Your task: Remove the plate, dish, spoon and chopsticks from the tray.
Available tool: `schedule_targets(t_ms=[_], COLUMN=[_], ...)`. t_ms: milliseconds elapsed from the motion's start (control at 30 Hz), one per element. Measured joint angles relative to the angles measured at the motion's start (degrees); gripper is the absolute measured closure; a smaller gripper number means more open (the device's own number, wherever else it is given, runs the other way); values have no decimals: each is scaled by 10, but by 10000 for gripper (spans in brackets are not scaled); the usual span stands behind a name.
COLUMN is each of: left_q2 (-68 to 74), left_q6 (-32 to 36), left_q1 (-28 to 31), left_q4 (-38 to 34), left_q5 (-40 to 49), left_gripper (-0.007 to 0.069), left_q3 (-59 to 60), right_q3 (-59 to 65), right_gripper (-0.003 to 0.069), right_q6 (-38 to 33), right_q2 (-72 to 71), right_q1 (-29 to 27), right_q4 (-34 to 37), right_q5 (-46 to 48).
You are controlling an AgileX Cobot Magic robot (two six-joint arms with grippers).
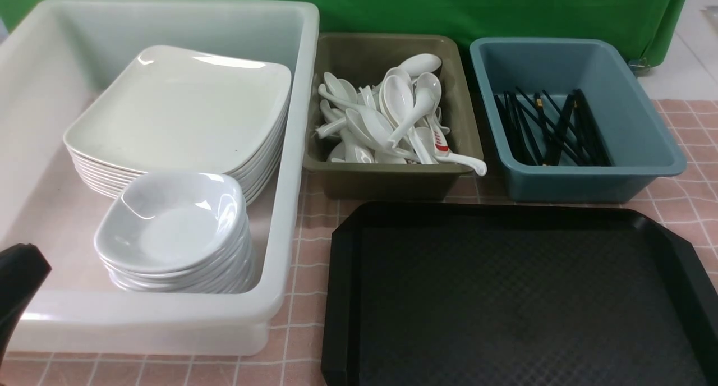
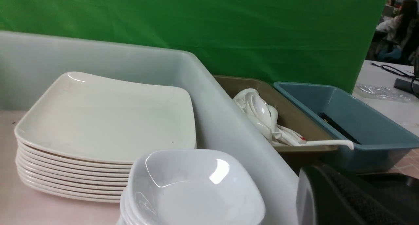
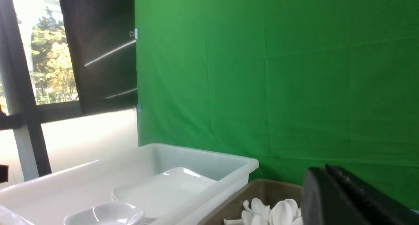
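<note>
The tray point(image 1: 521, 296) is seen at the near right of the tabletop point(image 1: 305, 246), its textured floor bare; nothing is found lying on it. A stack of plates point(image 1: 185, 108) and a stack of small dishes point(image 1: 168, 220) are held in the white tub point(image 1: 289, 217) along the left edge. Spoons point(image 1: 392, 111) are heaped in the olive tub point(image 1: 392, 178) toward the far edge, with one handle point(image 1: 468, 162) hanging out over the near right corner. The chopsticks point(image 1: 552, 128) are laid in the blue tub point(image 1: 594, 175) toward the far right corner. By this layout the clearing is judged finished or nearly so. Only a dark piece of the left gripper point(image 1: 17, 279) is caught at the near left edge in the front view; whether its jaws are spread or pressed together cannot be told. In the right wrist view the right gripper point(image 3: 330, 192) is shown with its jaws pressed together on nothing, held high, short of the olive tub. Risks noted: the overhanging spoon handle could be clipped by a passing arm and the spoon tipped onto the tabletop; the dish stack is set just beside the tub's near wall, and a low sweep by the left arm there could knock it out of line.
</note>
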Motion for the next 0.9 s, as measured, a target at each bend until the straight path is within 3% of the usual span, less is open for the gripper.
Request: schedule_targets(t_ms=[200,633,900], left_q2=[0,0,-15], left_q6=[-1,-1,-23], left_q1=[0,0,10], left_q4=[-1,81,186], left_q5=[-3,-3,-12], left_gripper=[627,627,627], left_q3=[1,1,19], right_q3=[0,0,0], right_gripper=[603,580,557], right_q6=[0,0,0], right_q2=[0,0,0], right_q1=[0,0,0], right_q4=[0,0,0], right_q5=[1,1,2])
